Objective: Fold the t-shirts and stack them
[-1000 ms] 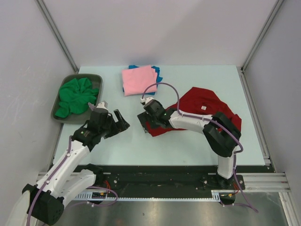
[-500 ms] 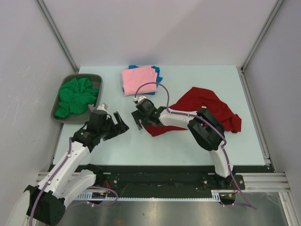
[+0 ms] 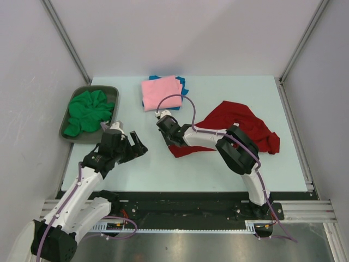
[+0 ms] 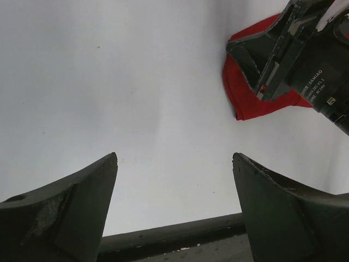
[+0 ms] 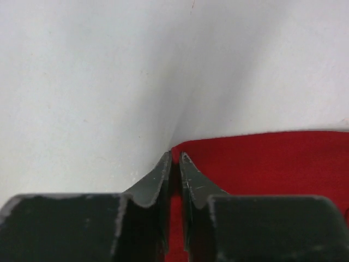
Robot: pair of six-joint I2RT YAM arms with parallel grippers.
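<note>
The dark red t-shirt (image 3: 240,123) lies crumpled right of centre. My right gripper (image 3: 164,129) is at its left corner, and in the right wrist view its jaws (image 5: 175,155) are shut on the red cloth's edge (image 5: 262,164). My left gripper (image 3: 136,144) hovers open just to the left, with nothing between its fingers (image 4: 174,158); its view shows the red corner (image 4: 240,98) and the right gripper beyond. A folded pink t-shirt (image 3: 161,91) lies on a blue one (image 3: 184,84) at the back. A green t-shirt (image 3: 87,112) is bunched in the tray.
The grey tray (image 3: 109,89) stands at the table's back left corner. White walls and metal frame posts close in the table on three sides. The arms' base rail runs along the near edge.
My right gripper has slid left to the red shirt's left corner and closed on it. The left gripper has shifted only slightly.
</note>
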